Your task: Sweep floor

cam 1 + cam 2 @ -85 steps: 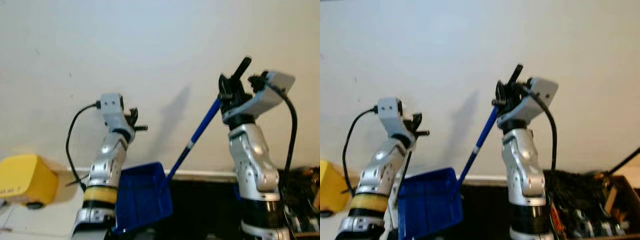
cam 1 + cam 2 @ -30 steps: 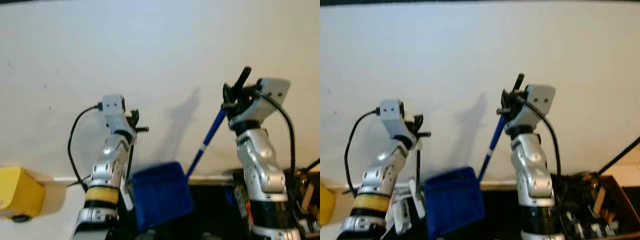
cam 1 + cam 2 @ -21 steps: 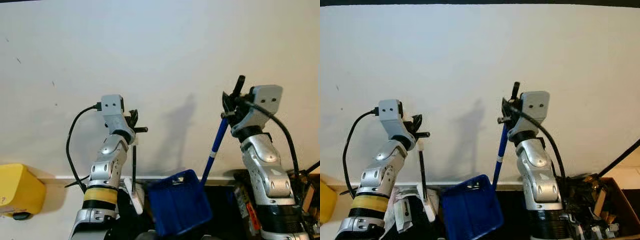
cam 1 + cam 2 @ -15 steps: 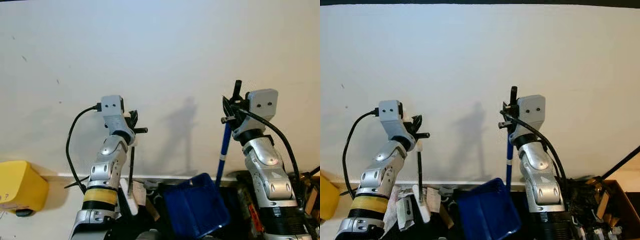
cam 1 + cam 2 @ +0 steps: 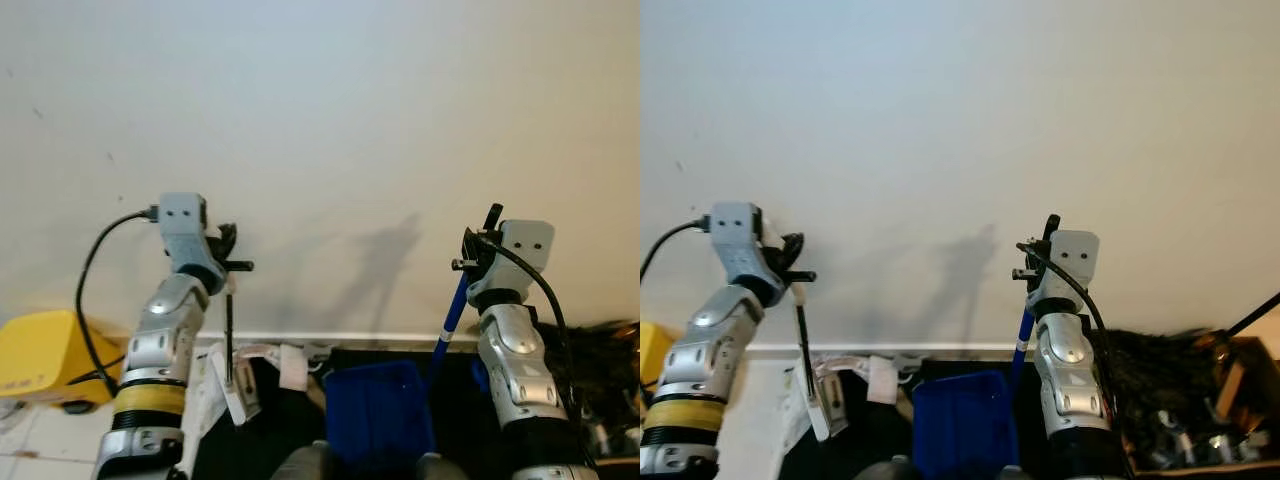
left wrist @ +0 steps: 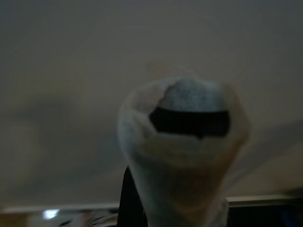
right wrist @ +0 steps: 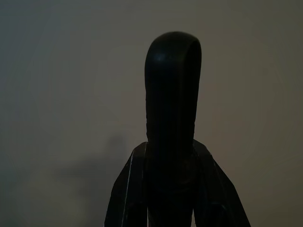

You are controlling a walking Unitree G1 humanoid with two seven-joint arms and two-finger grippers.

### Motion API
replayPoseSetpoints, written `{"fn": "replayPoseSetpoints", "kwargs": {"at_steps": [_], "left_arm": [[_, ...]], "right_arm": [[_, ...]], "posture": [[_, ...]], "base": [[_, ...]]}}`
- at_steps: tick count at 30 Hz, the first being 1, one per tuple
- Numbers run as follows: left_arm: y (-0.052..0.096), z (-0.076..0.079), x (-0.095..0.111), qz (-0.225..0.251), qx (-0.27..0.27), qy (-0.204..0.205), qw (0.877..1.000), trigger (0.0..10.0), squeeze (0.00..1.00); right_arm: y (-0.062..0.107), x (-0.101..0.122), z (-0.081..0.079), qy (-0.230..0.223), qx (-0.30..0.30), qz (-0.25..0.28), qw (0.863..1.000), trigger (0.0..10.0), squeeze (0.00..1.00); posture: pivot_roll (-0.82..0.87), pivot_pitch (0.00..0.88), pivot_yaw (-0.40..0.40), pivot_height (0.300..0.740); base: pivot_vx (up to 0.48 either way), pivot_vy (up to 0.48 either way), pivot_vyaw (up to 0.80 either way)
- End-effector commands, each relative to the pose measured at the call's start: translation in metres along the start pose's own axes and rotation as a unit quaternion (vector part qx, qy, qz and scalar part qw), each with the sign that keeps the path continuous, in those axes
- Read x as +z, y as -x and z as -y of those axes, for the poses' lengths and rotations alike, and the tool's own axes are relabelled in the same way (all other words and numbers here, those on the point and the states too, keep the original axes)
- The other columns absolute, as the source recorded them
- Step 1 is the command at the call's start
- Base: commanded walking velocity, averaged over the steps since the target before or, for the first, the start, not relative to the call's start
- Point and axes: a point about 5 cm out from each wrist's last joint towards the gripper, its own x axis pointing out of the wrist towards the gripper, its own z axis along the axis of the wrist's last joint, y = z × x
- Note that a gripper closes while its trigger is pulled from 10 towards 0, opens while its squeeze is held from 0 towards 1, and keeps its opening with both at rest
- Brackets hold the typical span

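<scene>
White wall behind: blue plastic dustpan [image 5: 380, 420] now hangs straight at 6 o'clock; right gripper [image 5: 478, 262] jaws clamp its handle; left gripper [image 5: 228, 264] seemingly grips the thin black brush stick [image 5: 229, 340].

Two silver arms are seen, each built of rounded, polished metal segments joined by dark seams. The left arm [image 5: 165, 345] is banded near its base by a yellow ring above a black collar, with small dark screw holes dotted on its casing. A boxy grey camera housing [image 5: 181, 215] is carried at its wrist, and a black cable [image 5: 88, 300] is looped from it down the outer side. The right arm [image 5: 515, 375] is topped by a similar grey housing [image 5: 526, 240] marked with two small dark dots; a black cable [image 5: 545, 300] is run across its front and down its right side. Black fittings are mounted at both wrists.
</scene>
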Motion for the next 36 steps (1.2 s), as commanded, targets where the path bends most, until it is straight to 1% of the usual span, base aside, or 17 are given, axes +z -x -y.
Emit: {"fn": "replayPoseSetpoints", "kwargs": {"at_steps": [1,7,9,11,12,14,19,21,22,23,24,26,29,31,34,35,36], "left_arm": [[0.008,-0.012,0.007,0.007,0.010,-0.023,1.000,10.0,0.00],[0.020,-0.024,0.002,-0.003,0.012,-0.029,0.999,10.0,0.00],[0.022,-0.024,0.001,-0.005,0.011,-0.029,1.000,10.0,0.00],[0.023,-0.023,0.001,-0.006,0.009,-0.026,1.000,10.0,0.00],[0.023,-0.023,0.001,-0.006,0.009,-0.026,1.000,10.0,0.00],[0.023,-0.016,-0.002,-0.005,-0.002,-0.023,1.000,10.0,0.00],[0.021,-0.009,-0.005,-0.003,-0.009,-0.010,1.000,10.0,0.00],[0.021,-0.009,-0.005,-0.003,-0.009,-0.010,1.000,10.0,0.00],[0.019,-0.002,-0.009,-0.002,-0.014,0.002,1.000,10.0,0.00],[0.018,0.001,-0.011,-0.002,-0.016,0.007,1.000,10.0,0.00],[0.018,0.001,-0.011,-0.002,-0.016,0.007,1.000,10.0,0.00],[0.017,0.006,-0.013,-0.002,-0.019,0.018,1.000,10.0,0.00],[0.017,0.009,-0.015,-0.003,-0.021,0.022,1.000,10.0,0.00],[0.017,0.009,-0.015,-0.003,-0.021,0.022,1.000,10.0,0.00],[0.016,0.015,-0.020,-0.005,-0.025,0.031,0.999,10.0,0.00],[0.015,0.017,-0.021,-0.004,-0.026,0.036,0.999,10.0,0.00],[0.015,0.017,-0.021,-0.004,-0.026,0.036,0.999,10.0,0.00]], "right_arm": [[-0.002,0.002,-0.006,0.009,-0.004,0.018,1.000,10.0,0.00],[-0.009,-0.001,0.001,0.020,-0.044,0.033,0.998,10.0,0.00],[-0.013,-0.001,0.003,0.044,-0.052,0.044,0.997,10.0,0.00],[-0.017,0.000,0.005,0.072,-0.062,0.052,0.994,10.0,0.00],[-0.017,0.000,0.005,0.072,-0.062,0.052,0.994,10.0,0.00],[-0.022,0.001,0.009,0.104,-0.061,0.058,0.991,10.0,0.00],[-0.022,-0.014,0.010,0.099,-0.039,0.013,0.994,10.0,0.00],[-0.022,-0.014,0.010,0.099,-0.039,0.013,0.994,10.0,0.00],[-0.017,-0.039,0.010,0.085,-0.034,-0.085,0.992,10.0,0.00],[-0.013,-0.052,0.011,0.073,-0.031,-0.136,0.987,10.0,0.00],[-0.013,-0.052,0.011,0.073,-0.031,-0.136,0.987,10.0,0.00],[-0.005,-0.063,0.009,0.053,-0.020,-0.183,0.982,10.0,0.00],[0.003,-0.069,0.007,0.050,0.006,-0.214,0.976,10.0,0.00],[0.003,-0.069,0.007,0.050,0.006,-0.214,0.976,10.0,0.00],[0.029,-0.067,0.016,0.005,0.044,-0.263,0.964,10.0,0.00],[0.044,-0.064,0.022,-0.009,0.061,-0.282,0.957,10.0,0.00],[0.044,-0.064,0.022,-0.009,0.061,-0.282,0.957,10.0,0.00]], "posture": [[0.21,0.183,0.162,0.740],[0.24,0.192,0.165,0.740],[0.25,0.195,0.164,0.740],[0.25,0.192,0.162,0.740],[0.25,0.192,0.162,0.740],[0.24,0.183,0.155,0.740],[0.23,0.168,0.142,0.740],[0.23,0.168,0.142,0.740],[0.20,0.152,0.124,0.740],[0.20,0.148,0.119,0.740],[0.20,0.148,0.119,0.740],[0.18,0.145,0.111,0.740],[0.17,0.145,0.105,0.740],[0.17,0.145,0.105,0.740],[0.11,0.140,0.075,0.740],[0.09,0.141,0.067,0.740],[0.09,0.141,0.067,0.740]], "base": [[0.000,0.000,0.00],[0.000,0.000,0.00],[0.000,0.000,0.00],[0.000,0.000,0.00],[0.000,0.000,0.00],[0.000,0.000,0.00],[0.000,0.000,0.00],[0.000,0.000,0.00],[0.000,0.000,0.00],[0.000,0.000,0.00],[0.000,0.000,0.00],[0.000,0.000,0.00],[0.000,0.000,0.00],[0.000,0.000,0.00],[0.000,0.000,0.00],[0.000,0.000,0.00],[0.000,0.000,0.00]]}}
